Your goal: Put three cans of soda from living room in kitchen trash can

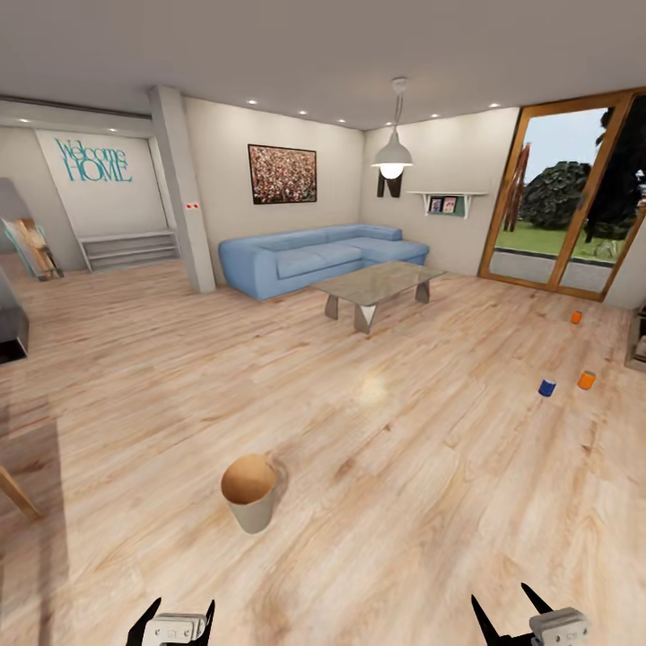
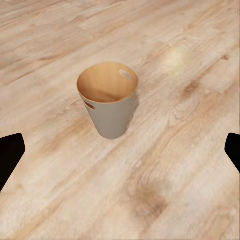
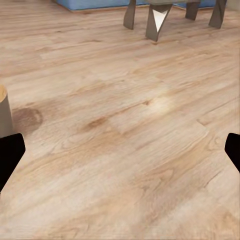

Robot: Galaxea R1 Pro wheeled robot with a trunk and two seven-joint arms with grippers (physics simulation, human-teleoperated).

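The trash can (image 1: 249, 502), a pale grey tapered bin with a brown inside, stands upright on the wood floor in front of me, slightly left of centre. Three soda cans stand on the floor far to the right: a blue one (image 1: 546, 388), an orange one (image 1: 586, 380) beside it, and another orange one (image 1: 576, 317) farther back. My left gripper (image 1: 183, 612) is open and empty, hanging short of the trash can (image 2: 111, 102). My right gripper (image 1: 502, 599) is open and empty over bare floor, well short of the cans. The bin's edge (image 3: 4, 115) appears in the right wrist view.
A glass-topped coffee table (image 1: 377, 285) and a blue sofa (image 1: 314, 258) stand mid-room behind the bin. A glass door with a wooden frame (image 1: 561, 206) is at the back right. A dark cabinet edge (image 1: 637, 339) sits beyond the cans. A pillar (image 1: 184, 188) stands left of the sofa.
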